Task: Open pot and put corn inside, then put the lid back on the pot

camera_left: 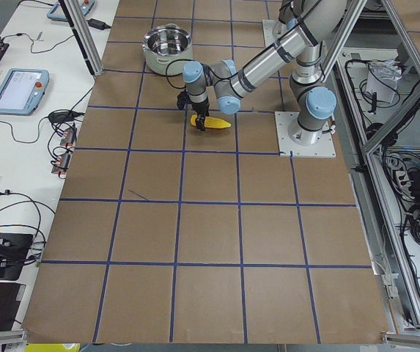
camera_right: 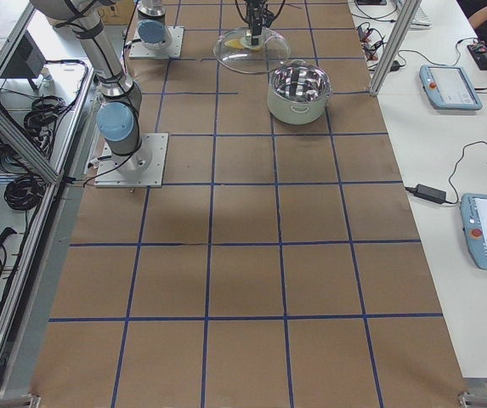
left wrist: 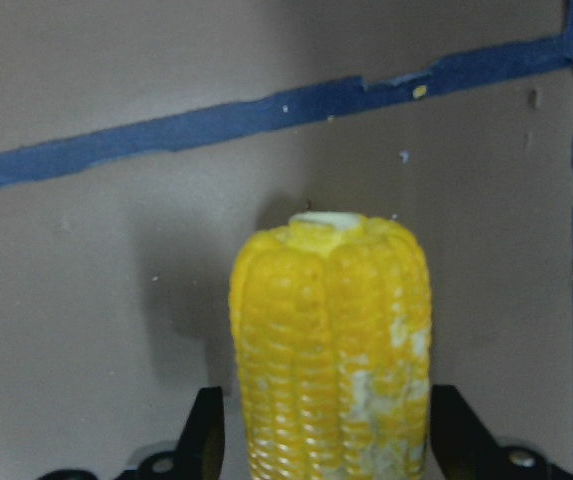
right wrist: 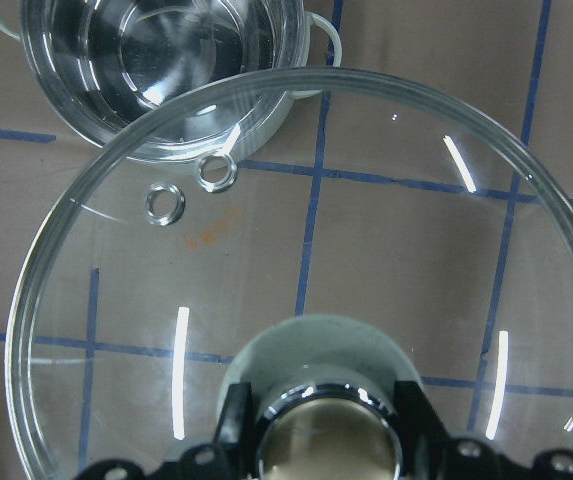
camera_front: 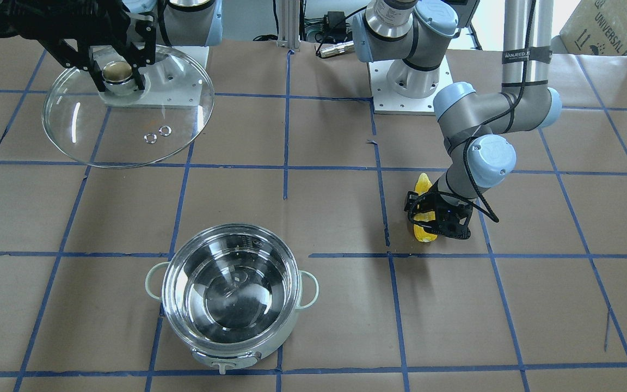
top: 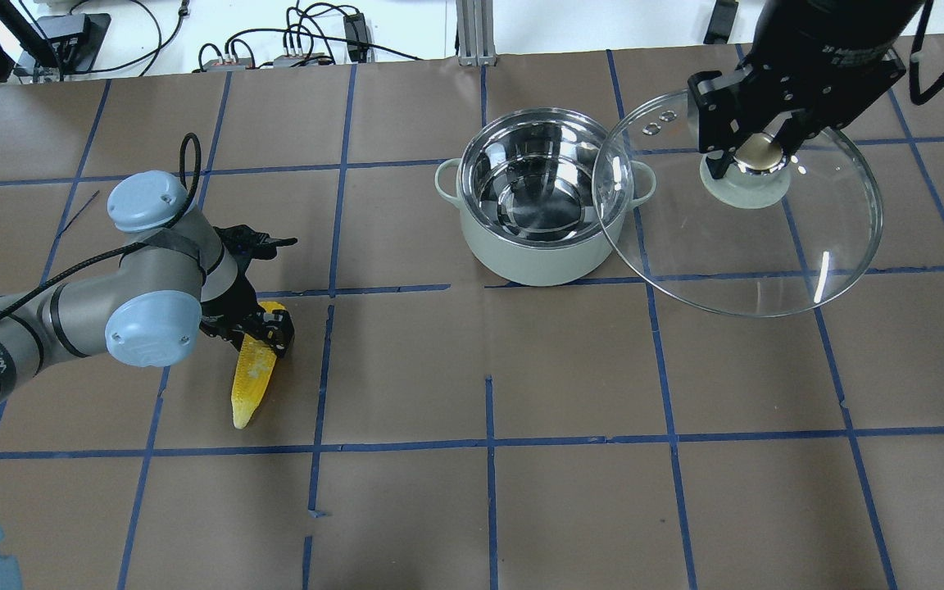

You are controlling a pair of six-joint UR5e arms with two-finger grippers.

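Observation:
The pot (top: 537, 262) stands open and empty at the table's far middle; it also shows in the front view (camera_front: 286, 333). My right gripper (top: 755, 152) is shut on the knob of the glass lid (top: 734, 246) and holds it in the air, to the right of the pot. The lid fills the right wrist view (right wrist: 366, 250). The corn (top: 251, 377) lies on the table at the left, with its point towards the robot. My left gripper (top: 263, 328) is down over its blunt end. In the left wrist view the fingers (left wrist: 206, 430) sit close on both sides of the corn (left wrist: 331, 320).
Brown paper with blue tape lines covers the table (top: 488, 492). The arm base plates (camera_front: 409, 92) are on the robot's side. Tablets and cables (camera_right: 447, 85) lie on the side bench beyond the pot.

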